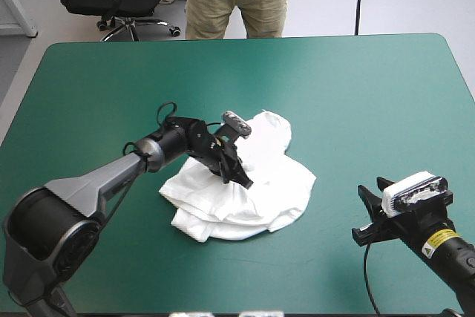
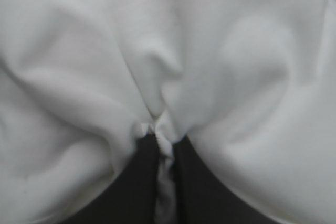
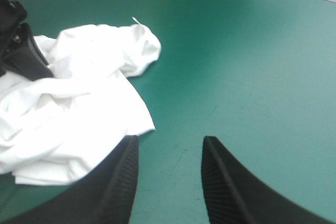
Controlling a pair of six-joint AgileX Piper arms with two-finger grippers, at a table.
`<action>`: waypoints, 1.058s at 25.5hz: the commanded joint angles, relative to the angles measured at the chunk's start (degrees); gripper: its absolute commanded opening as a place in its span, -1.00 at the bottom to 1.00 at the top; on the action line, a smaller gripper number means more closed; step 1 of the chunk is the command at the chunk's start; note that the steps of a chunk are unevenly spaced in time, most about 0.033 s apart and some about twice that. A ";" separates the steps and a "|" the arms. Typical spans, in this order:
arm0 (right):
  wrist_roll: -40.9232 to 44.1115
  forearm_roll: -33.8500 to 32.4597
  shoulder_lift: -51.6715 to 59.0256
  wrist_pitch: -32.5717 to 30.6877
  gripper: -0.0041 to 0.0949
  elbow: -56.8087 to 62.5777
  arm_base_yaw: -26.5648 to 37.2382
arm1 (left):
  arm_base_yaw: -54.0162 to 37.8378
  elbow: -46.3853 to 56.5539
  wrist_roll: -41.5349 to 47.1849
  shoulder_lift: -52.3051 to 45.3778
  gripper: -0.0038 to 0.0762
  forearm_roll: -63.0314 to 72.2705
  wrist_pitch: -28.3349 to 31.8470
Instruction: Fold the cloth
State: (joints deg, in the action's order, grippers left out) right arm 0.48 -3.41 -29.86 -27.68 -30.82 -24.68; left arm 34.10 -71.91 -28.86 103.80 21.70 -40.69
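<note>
T-shirt (image 1: 256,202) is a crumpled white heap near mid-table on the teal-green cover (image 1: 356,94). One rounded lobe sticks out toward the far edge.

Arm from the table's left side has the left gripper (image 1: 239,176) down on top of the heap. In its wrist view the black fingers (image 2: 131,182) are all but together, with a thin twist of white cloth clamped between them. Folds bunch and fan out from the tips. White fabric fills everything ahead of and beside that gripper.

Near the table's near-right corner the right gripper (image 3: 170,142) is off the cloth, well above bare cover. Its fingers stand apart with nothing between them. The heap lies ahead of it and off to the side toward the other arm, clearly apart in the high view. Its wrist view also catches the other gripper, farther off, sitting on the heap.
</note>
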 commanded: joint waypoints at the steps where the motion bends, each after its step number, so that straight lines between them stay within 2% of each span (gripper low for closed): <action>1: 0.11 -1.02 -0.06 4.10 -0.15 -2.44 0.06 | 7.62 -6.86 -2.91 2.00 -0.95 2.97 -2.04; 4: 0.11 -3.10 -0.06 3.95 -0.15 -4.02 0.06 | 11.76 -11.95 -3.89 4.47 -0.95 -0.57 -3.02; 8: 0.21 -3.37 -0.06 3.27 -0.15 -4.30 0.06 | 11.62 -14.98 -2.06 4.80 -0.90 -3.19 -5.38; 10: 0.60 -3.51 -0.06 3.27 -0.15 -4.30 0.06 | 11.62 -16.02 -2.06 4.26 -0.65 -3.19 -6.60; 14: 0.60 -3.65 -0.06 3.38 -0.15 -4.30 0.06 | 11.62 -19.13 1.11 2.25 0.13 -4.64 -9.47; 16: 0.80 -3.65 -0.06 3.38 -0.15 -4.30 0.06 | 11.62 -20.31 5.31 -0.06 0.30 -8.05 -10.62; 19: 0.80 -3.65 -0.06 3.38 -0.15 -4.30 0.06 | 11.29 -20.48 10.05 -5.14 0.23 -13.31 -12.40; 22: 0.80 -3.76 -0.06 3.38 -0.15 -4.30 0.06 | 9.71 -20.02 12.73 -10.65 0.19 -14.46 -18.61; 24: 0.80 -3.86 -0.06 3.48 -0.15 -4.30 0.06 | 8.00 -17.27 14.06 -14.73 0.19 -13.39 -22.05; 27: 0.80 -3.86 -0.06 3.60 -0.15 -4.30 0.06 | 5.89 -9.11 15.74 -20.82 0.19 -11.99 -23.63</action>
State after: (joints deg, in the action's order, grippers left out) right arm 1.26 -6.37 -29.86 -28.14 -33.11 -24.68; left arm 41.34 -85.53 -15.38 89.68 8.00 -62.94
